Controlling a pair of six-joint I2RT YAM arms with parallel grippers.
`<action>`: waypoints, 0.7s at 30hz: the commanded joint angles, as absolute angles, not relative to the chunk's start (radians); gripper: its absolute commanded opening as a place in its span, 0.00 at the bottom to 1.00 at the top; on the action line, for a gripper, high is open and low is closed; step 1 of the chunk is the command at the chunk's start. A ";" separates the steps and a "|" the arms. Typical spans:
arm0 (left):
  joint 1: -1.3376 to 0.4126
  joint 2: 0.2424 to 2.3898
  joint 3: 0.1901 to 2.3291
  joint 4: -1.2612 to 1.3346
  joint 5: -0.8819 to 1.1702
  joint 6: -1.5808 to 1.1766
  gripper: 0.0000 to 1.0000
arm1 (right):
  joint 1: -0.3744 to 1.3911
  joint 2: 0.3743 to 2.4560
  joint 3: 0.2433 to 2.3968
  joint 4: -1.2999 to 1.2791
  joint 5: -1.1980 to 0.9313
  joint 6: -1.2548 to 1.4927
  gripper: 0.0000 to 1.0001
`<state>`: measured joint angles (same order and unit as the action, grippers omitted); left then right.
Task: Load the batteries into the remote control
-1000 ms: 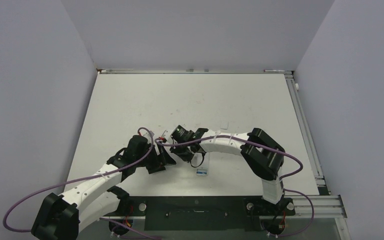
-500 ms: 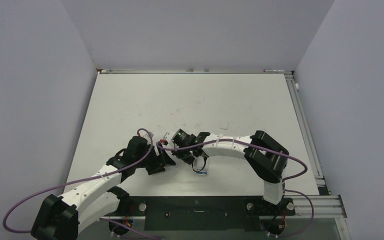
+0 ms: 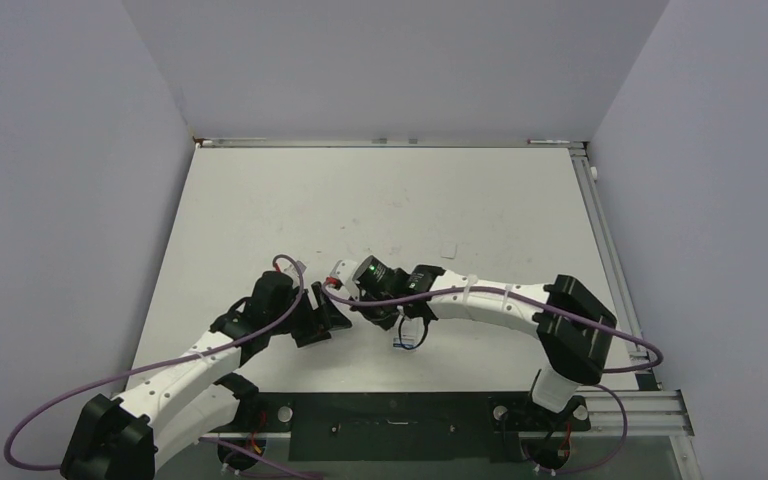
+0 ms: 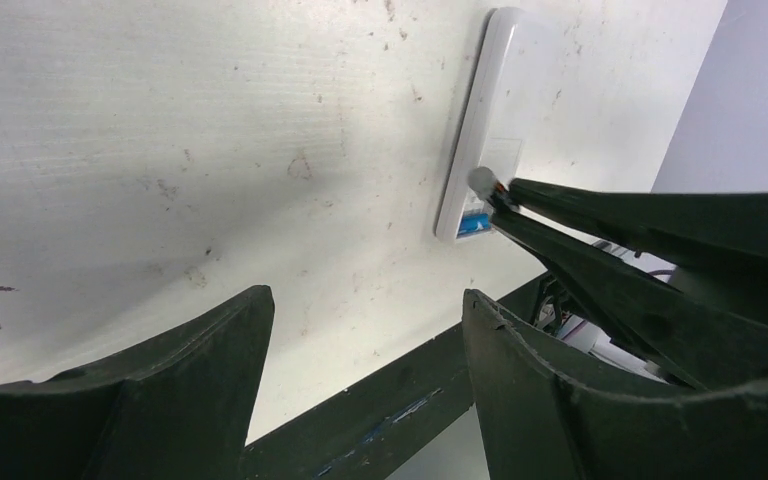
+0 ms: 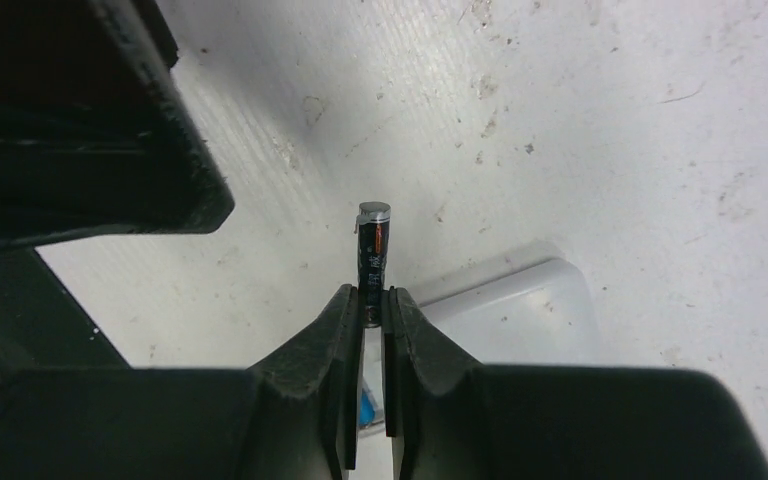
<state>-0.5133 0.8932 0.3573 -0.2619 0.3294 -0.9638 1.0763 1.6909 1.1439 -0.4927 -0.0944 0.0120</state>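
Right gripper: clamped tight on the dark battery, pinching its lower half, silver cap poking past the tips.
Remote control: lying flat on the table, right under that battery; contact between them cannot be told.
Blue battery: only a blue sliver shows at the remote's near end, the rest hidden by fingers.
Left gripper: jaws wide, holding nothing, hovering near the remote.
Top view: remote mostly buried under the right wrist.

White arm links, black joints, purple cables, dark fingers.
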 commanded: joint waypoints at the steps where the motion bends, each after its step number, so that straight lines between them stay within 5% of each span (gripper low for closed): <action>1: -0.508 0.889 0.420 -0.231 0.329 -0.962 0.66 | 1.085 1.584 1.133 -0.530 -0.048 0.026 0.09; 21: -0.555 1.039 0.467 -0.120 0.409 -0.955 0.66 | 1.135 1.403 1.021 -0.735 0.020 -0.113 0.09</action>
<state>-0.5262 1.0039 0.4011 -0.1997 0.3801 -0.9634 1.1126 1.4487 1.0309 -0.6792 -0.0143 -0.0494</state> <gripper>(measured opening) 0.663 0.101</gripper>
